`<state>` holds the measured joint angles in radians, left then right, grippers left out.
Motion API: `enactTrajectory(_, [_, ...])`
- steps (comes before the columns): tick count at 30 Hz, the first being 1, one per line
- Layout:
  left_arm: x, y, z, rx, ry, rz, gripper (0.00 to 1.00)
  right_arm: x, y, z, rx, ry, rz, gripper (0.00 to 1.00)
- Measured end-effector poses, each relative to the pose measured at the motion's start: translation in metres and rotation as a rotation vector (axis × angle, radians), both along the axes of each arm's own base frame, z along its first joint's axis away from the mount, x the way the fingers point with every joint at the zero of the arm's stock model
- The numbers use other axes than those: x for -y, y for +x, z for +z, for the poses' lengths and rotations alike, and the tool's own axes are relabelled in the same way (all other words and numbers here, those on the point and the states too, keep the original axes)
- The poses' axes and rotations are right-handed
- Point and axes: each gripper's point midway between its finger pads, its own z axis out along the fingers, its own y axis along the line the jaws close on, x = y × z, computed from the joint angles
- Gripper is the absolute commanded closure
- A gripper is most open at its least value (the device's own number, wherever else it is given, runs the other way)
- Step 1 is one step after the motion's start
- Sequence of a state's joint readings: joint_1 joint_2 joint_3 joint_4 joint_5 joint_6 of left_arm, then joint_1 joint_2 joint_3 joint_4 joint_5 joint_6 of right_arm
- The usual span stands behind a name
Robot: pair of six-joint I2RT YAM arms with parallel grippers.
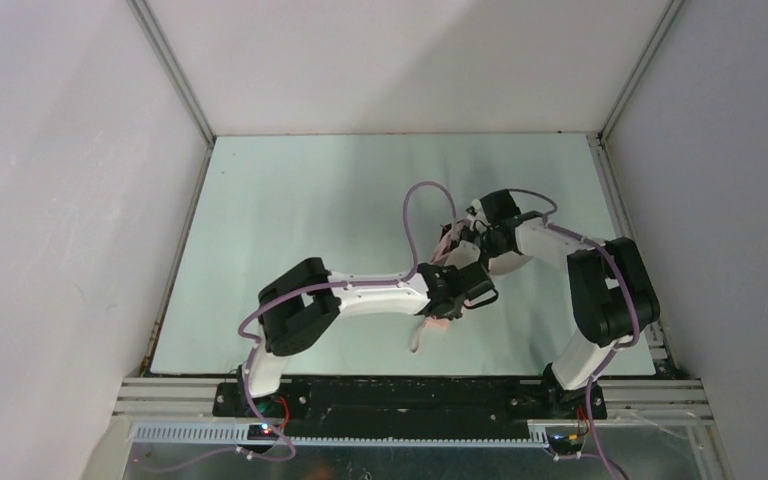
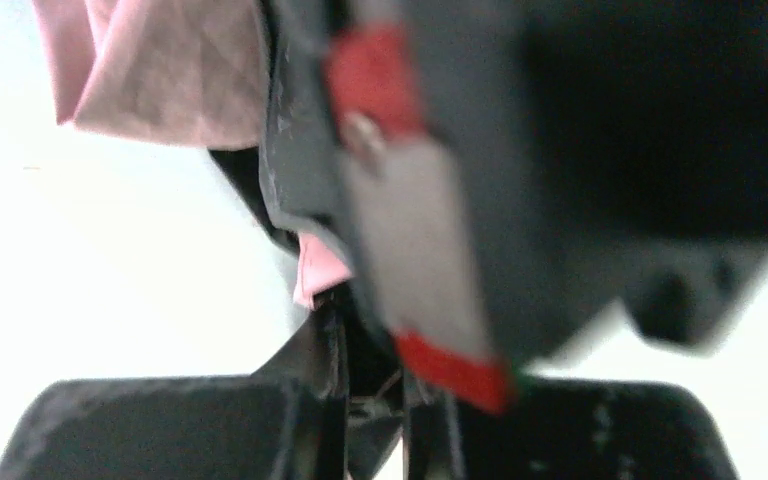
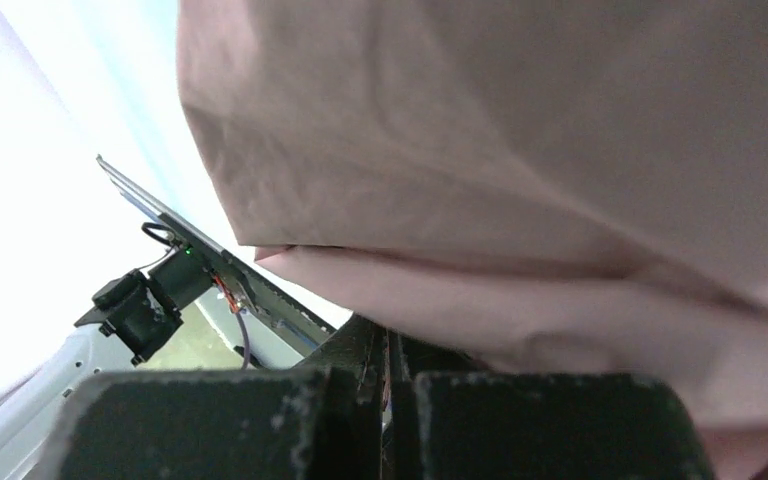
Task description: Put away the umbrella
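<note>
The umbrella point(image 1: 442, 322) shows in the top view as salmon-pink fabric under the two grippers, right of the table's centre, with a pale strap point(image 1: 418, 342) trailing toward the near edge. My left gripper point(image 1: 457, 298) is over it. In the left wrist view its fingers point(image 2: 360, 320) stand nearly together with a bit of pink fabric point(image 2: 315, 270) at their tips. More fabric point(image 2: 160, 80) hangs at upper left. My right gripper point(image 1: 467, 240) meets it from the far side. In the right wrist view its fingers point(image 3: 390, 350) are closed under a large fold of pink fabric point(image 3: 520, 150).
The right arm's blurred black body with red marks point(image 2: 440, 200) fills the left wrist view close to the left fingers. A pale rounded shape point(image 1: 512, 262) lies under the right forearm. The pale green table point(image 1: 300, 220) is walled at left, back and right.
</note>
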<state>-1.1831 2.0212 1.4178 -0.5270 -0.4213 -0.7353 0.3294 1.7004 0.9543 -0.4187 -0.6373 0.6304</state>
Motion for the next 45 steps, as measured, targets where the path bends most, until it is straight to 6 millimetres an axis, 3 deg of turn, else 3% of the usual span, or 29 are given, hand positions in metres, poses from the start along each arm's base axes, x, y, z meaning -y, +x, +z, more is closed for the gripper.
enactTrajectory(4, [-0.001,0.006,0.017,0.076,0.069,-0.055,1.0,0.001,0.004,0.011,0.016,-0.031,0.029,1.0])
enactTrajectory(10, [-0.031,0.008,0.021,0.29,0.405,-0.194,1.0,-0.006,0.004,0.027,0.026,-0.027,0.074,1.0])
enactTrajectory(18, [-0.046,0.002,0.02,0.427,0.633,-0.348,1.0,-0.012,-0.008,0.021,-0.073,0.019,0.101,1.0])
enactTrajectory(35, [-0.032,-0.011,0.014,0.593,1.094,-0.585,1.0,-0.019,-0.037,0.014,-0.144,-0.052,0.173,1.0])
enactTrajectory(45, [-0.025,-0.016,0.012,0.582,1.212,-0.638,1.0,-0.019,-0.042,0.016,-0.164,-0.096,0.112,1.0])
